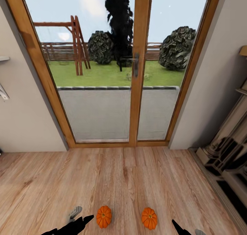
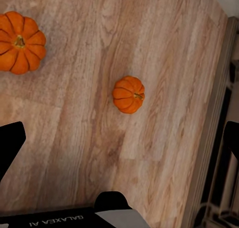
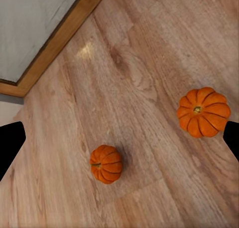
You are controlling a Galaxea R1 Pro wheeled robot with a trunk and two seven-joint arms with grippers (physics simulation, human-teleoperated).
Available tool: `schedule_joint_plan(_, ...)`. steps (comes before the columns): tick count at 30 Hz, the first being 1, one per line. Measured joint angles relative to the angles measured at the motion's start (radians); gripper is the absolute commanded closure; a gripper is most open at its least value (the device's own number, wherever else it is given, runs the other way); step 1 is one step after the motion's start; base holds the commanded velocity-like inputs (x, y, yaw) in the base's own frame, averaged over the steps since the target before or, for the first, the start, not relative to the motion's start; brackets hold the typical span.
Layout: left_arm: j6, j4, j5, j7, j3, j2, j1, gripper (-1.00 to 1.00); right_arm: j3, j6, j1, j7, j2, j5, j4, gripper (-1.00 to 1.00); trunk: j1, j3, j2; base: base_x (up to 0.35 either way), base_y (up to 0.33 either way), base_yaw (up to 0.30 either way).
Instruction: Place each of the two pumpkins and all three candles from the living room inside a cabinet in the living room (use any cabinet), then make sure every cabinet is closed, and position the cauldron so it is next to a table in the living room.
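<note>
Where both grippers hover apart, pumpkins [image 1: 104,216] between, untouched.

A: How many pumpkins are sitting on the floor [image 1: 51,180]?

B: Two. The left pumpkin [image 1: 104,216] is sitting near the left gripper [image 1: 80,218], and the right pumpkin [image 1: 149,218] is sitting a little apart from it.

A: Are the wrist views showing two as well?

B: Yes, both are showing two orange pumpkins on the wood.

A: How many grippers are peeking in at the bottom of the head view?

B: Two, and the right gripper [image 1: 187,231] is poking in at the other corner.

A: How many glass door panels are standing ahead?

B: Two, with one handle [image 1: 136,65] between them.

A: And bushes outside?

B: Two round bushes are growing there, plus one tall dark tree [image 1: 120,22] and one swing frame [image 1: 73,43].
</note>
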Motion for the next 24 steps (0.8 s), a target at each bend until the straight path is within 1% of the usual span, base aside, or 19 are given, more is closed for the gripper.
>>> schedule_joint_plan(6,0.000,0.000,-0.001,-0.001,0.000,0.001,0.000,-1.00,0.000,0.000,0.000,-0.004,0.000,0.000,0.000,-1.00,0.023,-0.019,-0.042,0.000,0.000,0.000)
schedule_joint_plan(13,0.006,-0.002,0.000,-0.004,0.000,0.005,0.000,-1.00,0.000,-0.009,0.000,-0.039,0.000,0.000,0.000,-1.00,0.050,-0.041,-0.091,0.000,0.000,0.000)
schedule_joint_plan(16,0.010,-0.010,0.002,-0.040,-0.002,0.008,0.000,-1.00,0.002,-0.016,0.000,-0.042,0.000,0.001,0.000,-1.00,0.061,-0.050,-0.112,0.000,0.000,0.000)
schedule_joint_plan(19,0.022,-0.016,0.004,-0.063,0.001,0.011,-0.002,-1.00,0.004,-0.018,0.000,-0.043,0.000,0.001,0.000,-1.00,0.073,-0.060,-0.133,0.000,0.000,0.000)
schedule_joint_plan(20,0.050,-0.029,0.005,-0.069,0.002,0.014,-0.005,-1.00,0.003,-0.018,0.000,-0.043,0.000,0.001,0.000,-1.00,0.077,-0.063,-0.140,0.000,0.000,0.000)
schedule_joint_plan(21,0.097,-0.058,0.004,-0.074,0.002,0.016,-0.008,-1.00,0.003,-0.018,0.000,-0.043,0.000,0.001,0.000,-1.00,0.081,-0.066,-0.147,0.000,0.000,0.000)
schedule_joint_plan(22,0.192,-0.134,0.003,-0.078,0.005,0.019,-0.010,-1.00,0.002,-0.019,0.000,-0.043,0.000,0.001,0.000,-1.00,0.084,-0.069,-0.154,0.000,0.000,0.000)
schedule_joint_plan(24,0.311,-0.261,0.003,-0.079,0.009,0.022,-0.012,-1.00,0.001,-0.019,0.000,-0.044,-0.001,0.001,0.000,-1.00,0.092,-0.075,-0.168,0.000,0.000,0.000)
